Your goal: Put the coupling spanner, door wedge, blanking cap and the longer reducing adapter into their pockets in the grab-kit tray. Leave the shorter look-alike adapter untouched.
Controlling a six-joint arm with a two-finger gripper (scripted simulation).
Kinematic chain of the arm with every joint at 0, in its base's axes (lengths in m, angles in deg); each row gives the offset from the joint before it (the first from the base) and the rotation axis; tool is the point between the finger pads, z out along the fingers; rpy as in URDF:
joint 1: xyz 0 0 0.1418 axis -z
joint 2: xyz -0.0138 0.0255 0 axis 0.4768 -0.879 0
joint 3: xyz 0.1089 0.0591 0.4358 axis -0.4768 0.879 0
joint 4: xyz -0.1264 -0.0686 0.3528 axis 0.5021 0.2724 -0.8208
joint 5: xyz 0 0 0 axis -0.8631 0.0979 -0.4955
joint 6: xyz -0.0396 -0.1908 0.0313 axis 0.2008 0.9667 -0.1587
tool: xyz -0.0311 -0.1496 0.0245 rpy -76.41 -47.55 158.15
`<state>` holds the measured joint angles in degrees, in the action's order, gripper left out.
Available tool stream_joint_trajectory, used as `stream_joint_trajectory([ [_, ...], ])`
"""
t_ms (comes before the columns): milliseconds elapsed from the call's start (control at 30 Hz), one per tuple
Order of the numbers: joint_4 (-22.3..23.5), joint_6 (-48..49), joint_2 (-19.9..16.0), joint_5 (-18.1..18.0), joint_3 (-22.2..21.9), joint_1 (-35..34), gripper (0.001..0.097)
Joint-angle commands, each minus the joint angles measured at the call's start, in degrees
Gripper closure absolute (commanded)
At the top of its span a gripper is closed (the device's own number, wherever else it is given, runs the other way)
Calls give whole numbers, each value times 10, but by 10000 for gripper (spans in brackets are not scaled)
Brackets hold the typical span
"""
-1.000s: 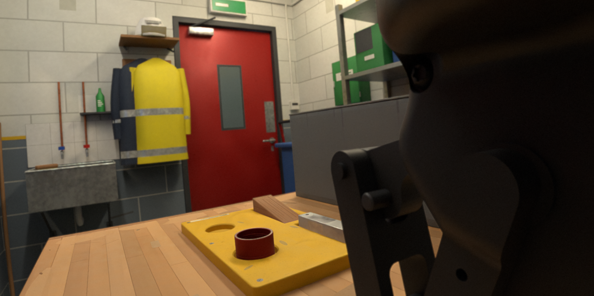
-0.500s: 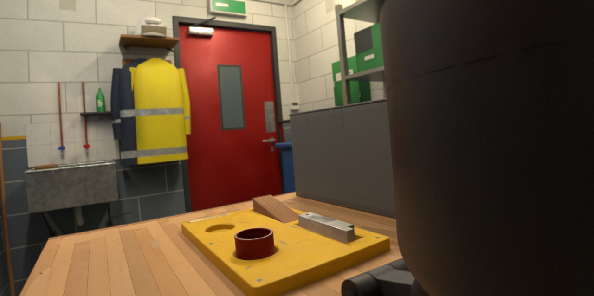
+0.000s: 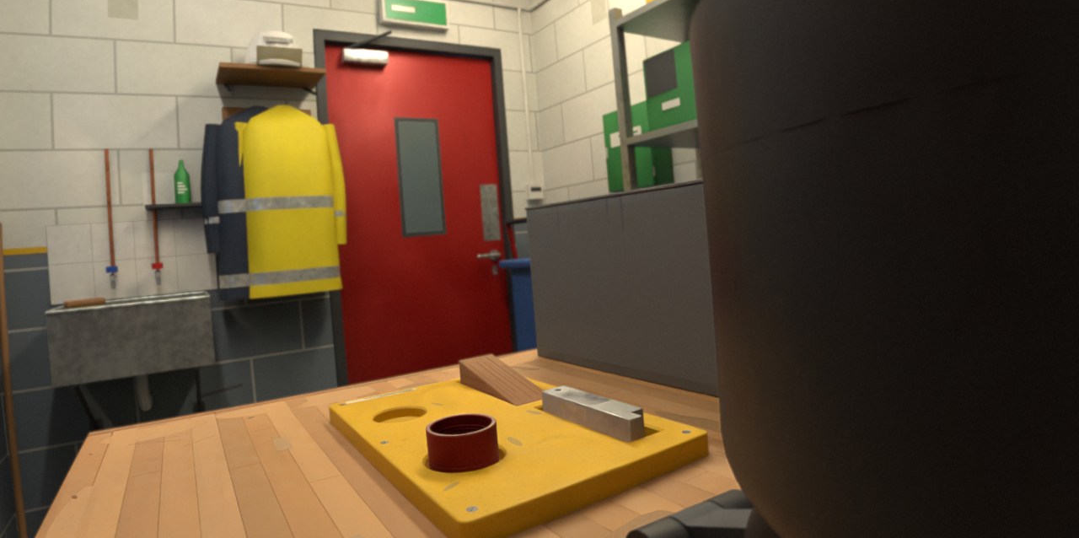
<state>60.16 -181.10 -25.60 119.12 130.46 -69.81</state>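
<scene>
The yellow grab-kit tray (image 3: 521, 452) lies on the wooden bench, and its round pocket (image 3: 400, 415) at the far left corner is empty. The dark red blanking cap (image 3: 462, 442) stands upright in its round pocket near the tray's middle. The brown door wedge (image 3: 499, 379) sits at the tray's far side, and the grey metal coupling spanner (image 3: 593, 411) rests in a pocket on the right. Neither adapter is in view. My arm's dark body (image 3: 898, 233) fills the right of the view and hides the fingers, so I cannot tell whether the gripper is open or closed.
The bench's left edge drops off toward a steel sink (image 3: 130, 335) on the wall. A grey cabinet (image 3: 622, 286) stands behind the tray, beside a red door (image 3: 419, 210). Bare bench top lies left of the tray.
</scene>
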Motion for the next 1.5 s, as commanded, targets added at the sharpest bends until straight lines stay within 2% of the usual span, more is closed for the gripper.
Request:
stream_joint_trajectory([
  [0,0,0,0,0,0,0,581],
  [533,0,0,0,0,0,0,901],
  [733,0,0,6,8,-2,0,901],
  [1133,0,0,47,65,-20,0,901],
  [1467,0,4,52,70,-18,5,901],
])
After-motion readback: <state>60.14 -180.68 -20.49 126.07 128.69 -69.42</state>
